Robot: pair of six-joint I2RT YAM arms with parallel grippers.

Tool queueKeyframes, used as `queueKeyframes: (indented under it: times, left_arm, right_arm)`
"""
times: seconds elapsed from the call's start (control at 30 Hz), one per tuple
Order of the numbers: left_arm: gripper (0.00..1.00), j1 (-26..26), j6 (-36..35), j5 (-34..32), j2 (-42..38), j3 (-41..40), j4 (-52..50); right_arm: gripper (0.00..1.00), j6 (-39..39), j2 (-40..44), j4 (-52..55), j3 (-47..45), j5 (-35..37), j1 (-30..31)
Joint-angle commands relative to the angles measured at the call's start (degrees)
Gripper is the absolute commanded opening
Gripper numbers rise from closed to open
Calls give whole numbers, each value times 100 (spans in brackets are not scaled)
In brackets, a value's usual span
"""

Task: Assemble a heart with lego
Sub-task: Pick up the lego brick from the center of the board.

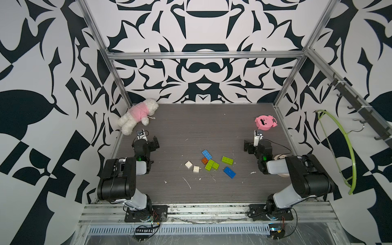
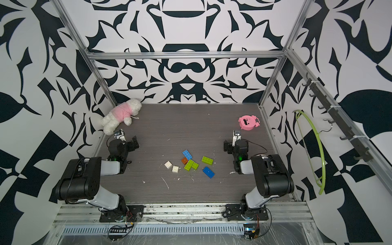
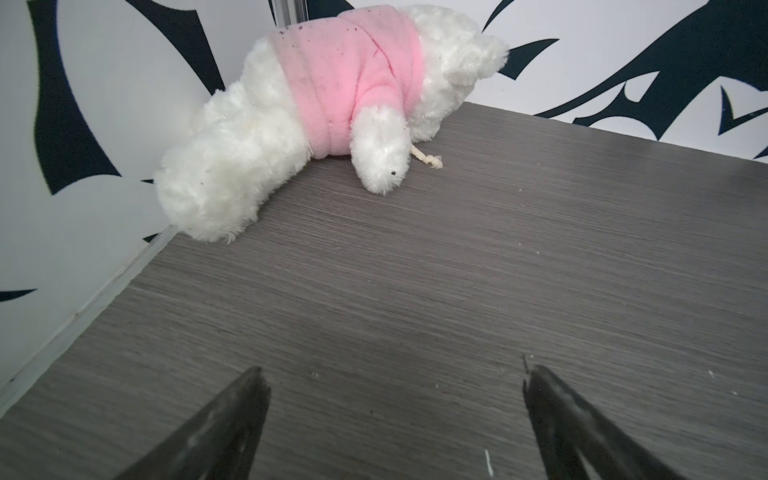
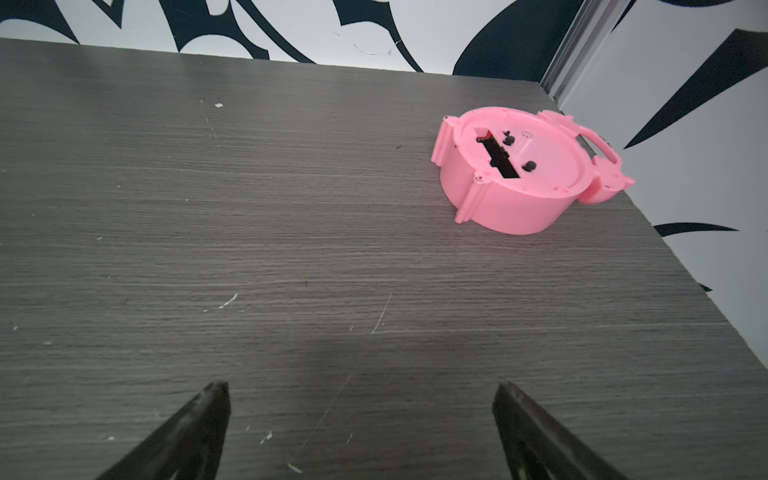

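The lego lies loose in the middle of the dark wood table, seen in both top views. One blue brick [image 1: 206, 154] is farthest back and another blue brick [image 1: 229, 172] is nearest. An orange brick [image 1: 205, 160] touches one of two lime-green bricks [image 1: 210, 165]. A third green brick [image 1: 227, 160] lies apart to the right. Two white squares [image 1: 188, 164] [image 1: 196, 169] sit to the left. No heart is in view. My left gripper [image 3: 392, 376] and right gripper [image 4: 361, 388] are both open and empty. They hover over bare table far from the bricks.
A pink-and-white plush toy [image 1: 137, 115] [image 3: 332, 104] lies in the back left corner, ahead of the left gripper. A pink round pig toy [image 1: 265, 123] [image 4: 519, 170] sits at the back right, ahead of the right gripper. A green hanger [image 1: 347, 148] hangs on the right wall.
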State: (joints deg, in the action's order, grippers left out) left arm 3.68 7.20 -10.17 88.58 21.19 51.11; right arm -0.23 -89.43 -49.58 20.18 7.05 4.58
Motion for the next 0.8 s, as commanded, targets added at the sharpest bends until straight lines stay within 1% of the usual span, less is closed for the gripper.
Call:
queueKeyframes:
  times: [0.0, 0.1, 0.13, 0.17, 0.2, 0.27, 0.3, 0.33, 0.37, 0.4, 0.53, 0.6, 0.67, 0.7, 0.77]
  left_arm:
    - [99, -8, -51, 37, -7, 56, -31]
    - [99, -8, -43, 31, -26, 14, 56]
    - [99, -8, -24, -15, -91, -29, 152]
    - [99, -11, 51, -125, -285, -33, 21]
    - [99, -19, 90, -192, -503, 35, -343]
    - [99, -23, 312, -494, -1110, 492, -1870]
    - [99, -10, 679, -686, -1329, 794, -2673]
    - [99, -6, 1119, -826, -1503, 1154, -3521]
    - [99, 3, 1278, -669, -1730, 1446, -4119]
    - [99, 3, 1284, -369, -1790, 1629, -4409]
    - [99, 1, 1753, 1067, -1948, 2037, -5060]
    - [99, -6, 1886, 1853, -1957, 2191, -5392]
    - [99, -94, 2042, 2351, -1978, 2213, -5643]
    - [99, -152, 2131, 2569, -1990, 2151, -5658]
    - [99, -326, 2219, 2816, -1990, 2038, -5735]
  right_arm:
    - [100, -3, 94, -131, 38, -28, -1]
    - [100, 48, 115, -174, 6, 49, -4]
    - [100, 71, 195, -233, -29, 94, -2]
    - [100, 74, 411, -138, -45, 110, -5]
    - [100, 58, 687, 138, -14, 105, 4]
    - [100, 126, 1354, 1357, 326, 122, 6]
    - [100, 357, 1588, 1943, 564, 157, 6]
    - [99, 877, 1790, 2597, 849, 268, 7]
    - [99, 1199, 1917, 2981, 1054, 120, -8]
    - [99, 1236, 1986, 3229, 1208, -210, -1]
    - [89, 1797, 1692, 4644, 2112, -1952, 5]
    - [87, 1852, 1499, 5176, 2424, -2824, 148]
    - [86, 1761, 1387, 5818, 2688, -3021, 559]
    - [84, 1633, 1336, 6069, 2786, -3009, 887]
    - [82, 1388, 1144, 6643, 3071, -2648, 1639]
